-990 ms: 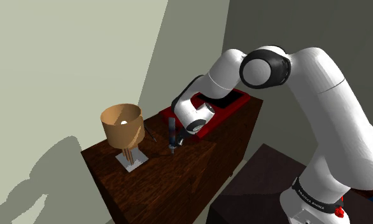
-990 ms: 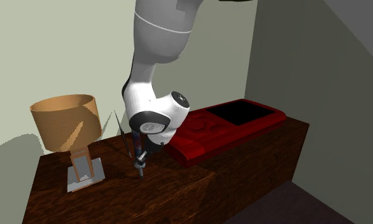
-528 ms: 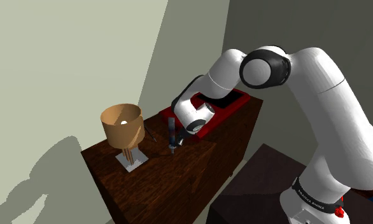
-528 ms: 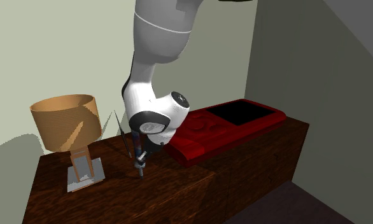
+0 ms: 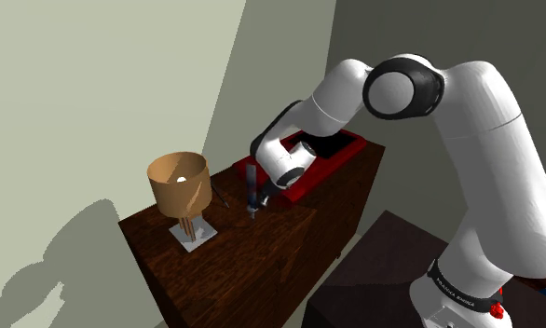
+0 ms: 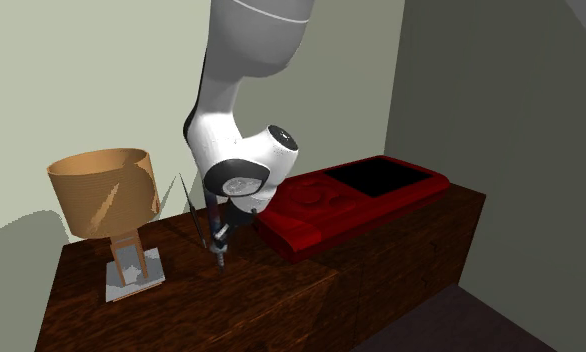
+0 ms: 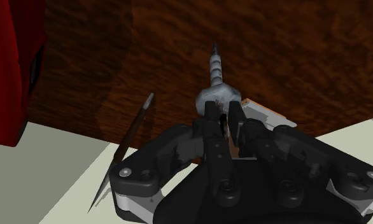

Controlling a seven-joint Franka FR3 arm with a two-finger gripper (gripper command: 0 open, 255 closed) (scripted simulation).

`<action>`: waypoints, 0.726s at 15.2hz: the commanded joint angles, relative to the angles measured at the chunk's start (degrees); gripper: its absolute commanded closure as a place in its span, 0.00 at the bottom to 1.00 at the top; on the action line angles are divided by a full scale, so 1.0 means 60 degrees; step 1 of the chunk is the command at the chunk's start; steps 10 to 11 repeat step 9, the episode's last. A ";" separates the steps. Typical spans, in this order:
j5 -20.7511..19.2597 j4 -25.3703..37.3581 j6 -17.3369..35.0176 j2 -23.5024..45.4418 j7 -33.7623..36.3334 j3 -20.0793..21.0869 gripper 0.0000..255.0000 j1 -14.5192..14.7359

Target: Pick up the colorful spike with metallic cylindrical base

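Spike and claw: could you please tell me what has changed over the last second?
The claw, shut on the spike, has risen a little and carried the spike up from the wooden top. The arm's elbow has swung upward. The grip on the spike stayed as it was, and the lamp, the thin stick and the red box have not moved.

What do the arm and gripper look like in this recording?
The arm is glossy white, rounded links with dark joints; a black band with small white lettering rings it low down. The gripper is black and light grey, with two fingers.
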 commanded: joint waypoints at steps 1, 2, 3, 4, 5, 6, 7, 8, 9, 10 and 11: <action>-0.0400 -0.0169 0.0004 -0.0249 0.0431 -0.0007 1.00 0.0015; -0.0578 -0.0261 0.0000 -0.0378 0.0626 -0.0018 1.00 0.0028; -0.0757 -0.0352 -0.0008 -0.0507 0.0823 -0.0036 1.00 0.0046; -0.0939 -0.0443 -0.0017 -0.0635 0.1024 -0.0054 1.00 0.0064; -0.1123 -0.0532 -0.0030 -0.0763 0.1227 -0.0079 1.00 0.0088; -0.1309 -0.0620 -0.0044 -0.0891 0.1432 -0.0105 1.00 0.0112; -0.1497 -0.0707 -0.0061 -0.1019 0.1638 -0.0135 1.00 0.0138; -0.1523 -0.0719 -0.0067 -0.1038 0.1669 -0.0146 1.00 0.0148; -0.1522 -0.0720 -0.0067 -0.1038 0.1669 -0.0148 1.00 0.0150; -0.1522 -0.0720 -0.0067 -0.1038 0.1669 -0.0148 1.00 0.0150; -0.1522 -0.0720 -0.0067 -0.1038 0.1669 -0.0148 1.00 0.0150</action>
